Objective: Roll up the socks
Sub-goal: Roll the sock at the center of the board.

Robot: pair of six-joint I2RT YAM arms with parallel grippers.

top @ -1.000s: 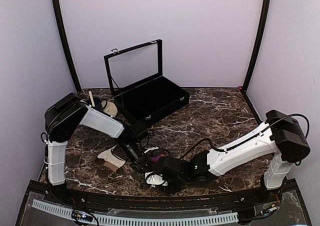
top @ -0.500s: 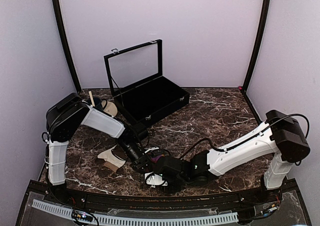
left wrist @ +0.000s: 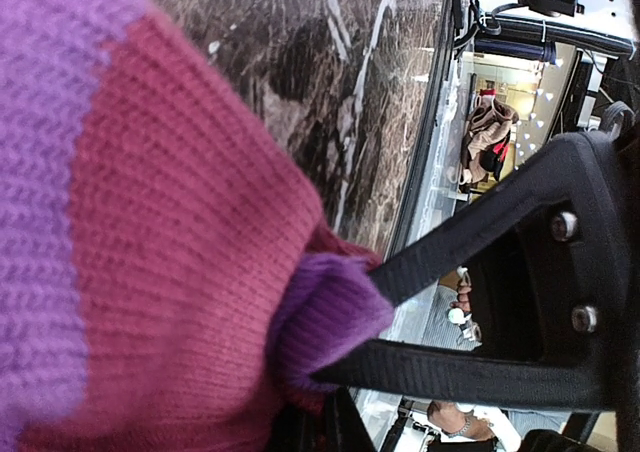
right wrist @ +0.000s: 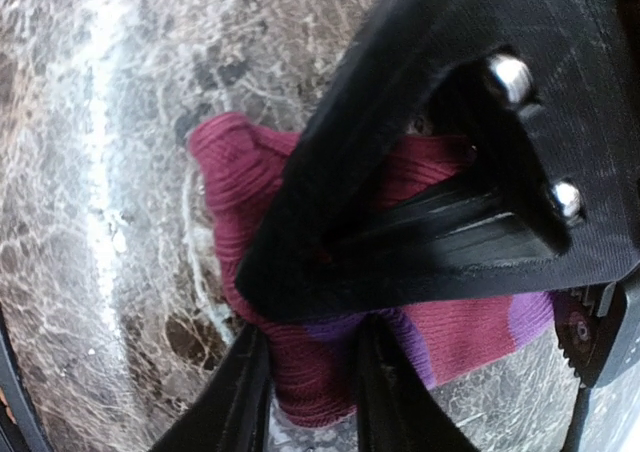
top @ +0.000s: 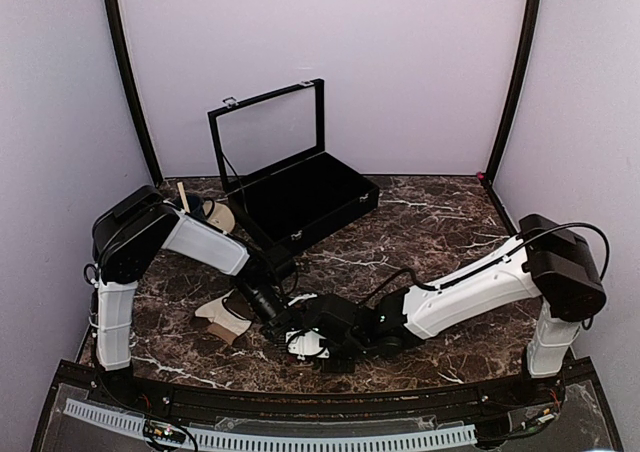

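The magenta-pink sock, with purple stripes, lies bunched on the marble near the front middle. It fills the left half of the left wrist view. My left gripper is shut on its purple-cuffed end, with its fingers low in the left wrist view. My right gripper meets it from the right. Its two fingers are closing on a fold of the same sock, and the left gripper's black frame crosses above. The cream-beige sock lies limp to the left, beside the left arm.
An open black case with its glass lid raised stands at the back middle. A beige saucer with a dark cup sits at the back left, behind the left arm. The table's black front rail runs just below the grippers.
My right gripper has shifted a little away from the front edge, and its forearm has moved with it. The left arm has hardly moved.
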